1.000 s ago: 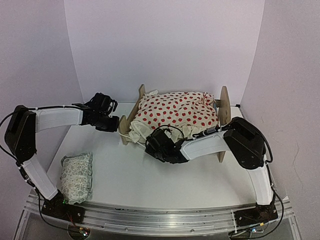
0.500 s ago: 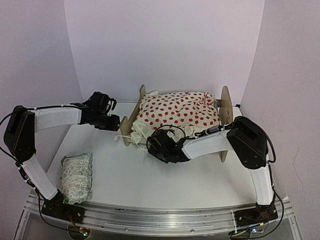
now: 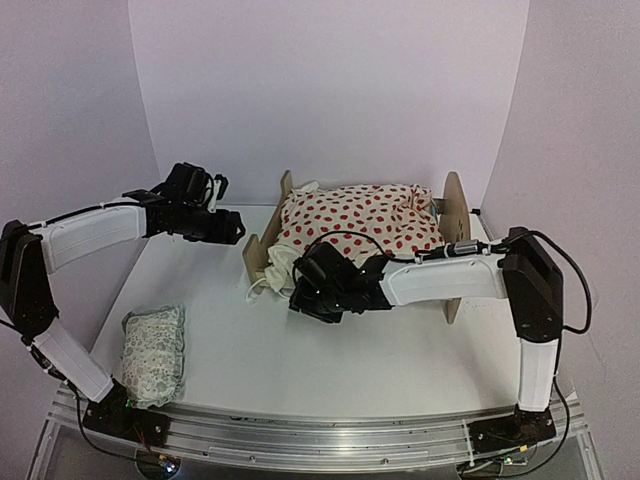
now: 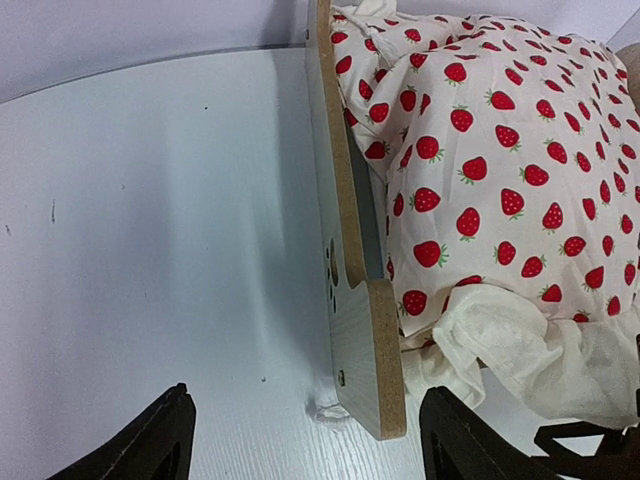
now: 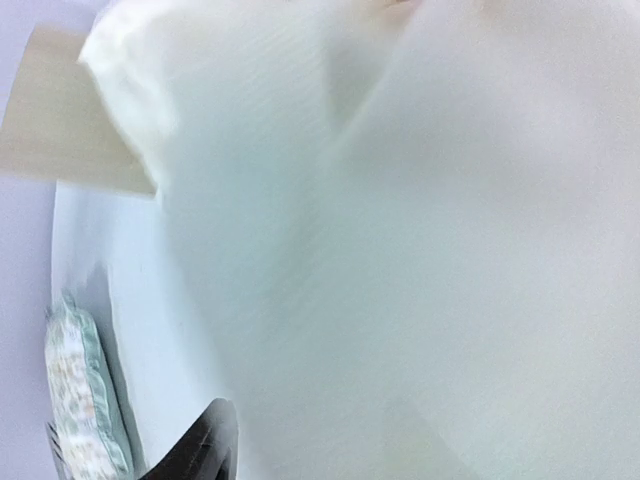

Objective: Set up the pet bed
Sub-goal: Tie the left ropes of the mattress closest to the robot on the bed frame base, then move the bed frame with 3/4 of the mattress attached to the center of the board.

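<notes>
Over table (image 3: 250, 350), left arm (image 3: 95, 230) stretches, fingers (image 4: 150, 445) spread, beside pet bed (image 4: 365, 340).

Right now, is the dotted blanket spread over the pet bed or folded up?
Spread. The blanket covers the pet bed between both end boards, somewhat bunched, ruffle hanging over the near side.

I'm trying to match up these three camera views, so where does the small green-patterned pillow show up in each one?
Top external: the pillow lies at lower left.
Left wrist: not in it.
Right wrist: at the lower left edge, partly cut off.
Shared landmark: the blanket's cream ruffle, seen in all three views.
</notes>
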`<state>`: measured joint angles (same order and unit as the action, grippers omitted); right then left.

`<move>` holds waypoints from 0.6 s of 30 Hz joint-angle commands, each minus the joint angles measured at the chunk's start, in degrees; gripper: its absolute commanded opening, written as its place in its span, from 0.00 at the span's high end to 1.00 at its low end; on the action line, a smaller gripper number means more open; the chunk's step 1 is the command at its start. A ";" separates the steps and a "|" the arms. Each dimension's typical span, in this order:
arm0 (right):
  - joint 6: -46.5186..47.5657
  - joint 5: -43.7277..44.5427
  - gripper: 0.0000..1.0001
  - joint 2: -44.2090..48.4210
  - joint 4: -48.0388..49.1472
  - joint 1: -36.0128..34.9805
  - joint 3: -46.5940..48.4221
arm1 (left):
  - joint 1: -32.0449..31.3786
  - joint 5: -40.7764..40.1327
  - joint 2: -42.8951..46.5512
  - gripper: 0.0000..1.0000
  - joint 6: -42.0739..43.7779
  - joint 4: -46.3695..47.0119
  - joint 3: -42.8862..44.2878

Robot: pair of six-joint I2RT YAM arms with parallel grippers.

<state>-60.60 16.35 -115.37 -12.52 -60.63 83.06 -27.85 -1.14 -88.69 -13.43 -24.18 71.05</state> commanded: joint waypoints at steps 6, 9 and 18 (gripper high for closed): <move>18.02 0.94 0.44 14.39 -22.89 -3.17 5.75 | -1.20 -1.09 4.43 0.17 0.35 -7.94 6.20; 26.28 6.72 0.38 18.91 -29.28 -3.11 8.28 | -3.19 -1.67 4.04 0.16 -0.01 -11.10 8.22; 38.17 28.31 0.22 34.30 -39.92 4.25 7.42 | -15.29 -3.22 -2.57 0.18 -0.86 -11.86 15.88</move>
<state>-28.88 32.43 -87.41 -45.00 -62.04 91.51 -38.73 -3.19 -87.66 -13.48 -35.38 80.73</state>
